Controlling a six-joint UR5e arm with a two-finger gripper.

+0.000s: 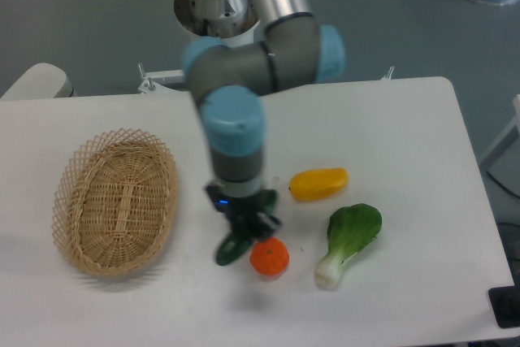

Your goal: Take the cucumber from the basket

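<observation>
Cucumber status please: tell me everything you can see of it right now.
The cucumber shows on both sides of the gripper: dark green, glossy, with a rounded end, tilted down to the left. The gripper hides its middle, jaws shut on it. It is outside the basket, over the white table, close beside the orange; whether they touch is unclear.

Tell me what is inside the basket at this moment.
Nothing is seen inside the basket; only its woven floor shows. The cucumber is outside it, held by the end effector over the table.
</observation>
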